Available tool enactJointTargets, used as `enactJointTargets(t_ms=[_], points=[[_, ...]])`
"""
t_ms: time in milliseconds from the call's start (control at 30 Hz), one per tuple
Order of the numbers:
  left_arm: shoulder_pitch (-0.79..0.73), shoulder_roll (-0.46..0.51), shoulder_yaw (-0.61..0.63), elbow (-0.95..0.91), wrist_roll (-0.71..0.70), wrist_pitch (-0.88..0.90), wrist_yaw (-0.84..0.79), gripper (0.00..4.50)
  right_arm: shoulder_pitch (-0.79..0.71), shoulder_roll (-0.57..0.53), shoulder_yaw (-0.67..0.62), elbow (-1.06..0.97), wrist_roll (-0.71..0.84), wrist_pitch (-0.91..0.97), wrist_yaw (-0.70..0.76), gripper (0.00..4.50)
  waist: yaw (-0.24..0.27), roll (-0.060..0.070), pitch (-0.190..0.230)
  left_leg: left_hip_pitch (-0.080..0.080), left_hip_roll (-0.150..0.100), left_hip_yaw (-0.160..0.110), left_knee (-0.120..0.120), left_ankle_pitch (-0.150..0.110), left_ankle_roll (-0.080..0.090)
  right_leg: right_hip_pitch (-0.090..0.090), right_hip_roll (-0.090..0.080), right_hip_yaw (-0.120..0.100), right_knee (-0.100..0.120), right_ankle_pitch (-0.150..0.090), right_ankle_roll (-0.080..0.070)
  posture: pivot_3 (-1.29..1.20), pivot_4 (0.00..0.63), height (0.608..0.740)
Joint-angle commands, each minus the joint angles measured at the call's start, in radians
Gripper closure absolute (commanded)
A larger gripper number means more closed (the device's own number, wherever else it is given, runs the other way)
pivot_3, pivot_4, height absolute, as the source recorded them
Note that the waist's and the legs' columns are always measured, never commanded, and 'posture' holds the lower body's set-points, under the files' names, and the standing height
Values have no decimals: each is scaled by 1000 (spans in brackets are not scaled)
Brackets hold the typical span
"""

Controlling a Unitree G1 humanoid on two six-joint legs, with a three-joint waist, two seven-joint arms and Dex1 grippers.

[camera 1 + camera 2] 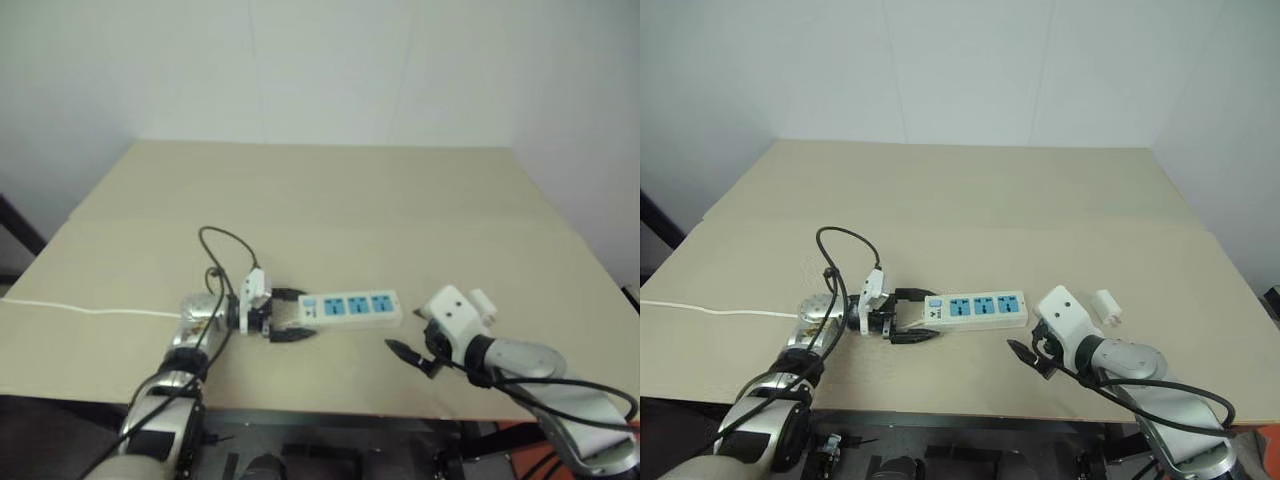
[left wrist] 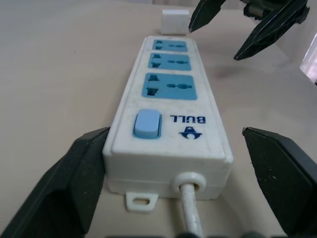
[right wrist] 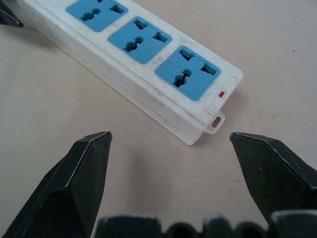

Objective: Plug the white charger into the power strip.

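Spanning most of the head views, the beige table point(image 1: 970, 190) carries everything, with a pale wall behind it. Next in size, the left arm comes in from the near left edge, a black cable looping above its wrist, and the right arm comes in from the near right corner. The power strip point(image 1: 976, 309) lies flat near the table's front edge, between the 2 arms, its 3 blue sockets facing up in a row and its blue switch point(image 2: 147, 124) at the end toward the left arm. A thin white cord point(image 1: 710, 310) runs along the table toward the left edge. The left gripper point(image 1: 908, 318) has its 2 black fingers spread wide on either side of the strip's switch end; in the left wrist view one finger touches the strip's side while the other stands clear of it, so nothing is clamped. The right gripper point(image 1: 1025, 357) is spread wide and empty, near the strip's far end and apart from it. The white charger point(image 1: 1106, 306) lies on the table just beyond the right wrist, near the strip's socket end and not touching it.
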Motion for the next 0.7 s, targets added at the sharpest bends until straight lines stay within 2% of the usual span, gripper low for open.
enactJointTargets(t_ms=[33,200,333,700], points=[[0,-7,17,-30,-51,-66,-12,49,-2,-3,-15,-9,-10,-28,9,0,1,0,0,0,0,0,0,0,0,0,0,0,0,0,0,0,150,740],[-24,-19,55,55,-112,-94,-62,49,-4,-1,-13,0,-13,-31,15,0,4,0,0,0,0,0,0,0,0,0,0,0,-1,0,0,0,150,740],[-59,-7,42,152,-100,-111,-118,49,-11,2,-6,5,-17,-30,18,0,4,0,0,0,0,0,0,0,0,0,0,0,0,0,0,0,150,740],[-117,-12,42,292,-39,-216,-117,49,-9,2,-32,-6,-16,-15,27,0,5,0,0,0,0,0,0,0,0,0,0,0,0,0,0,0,150,740]])
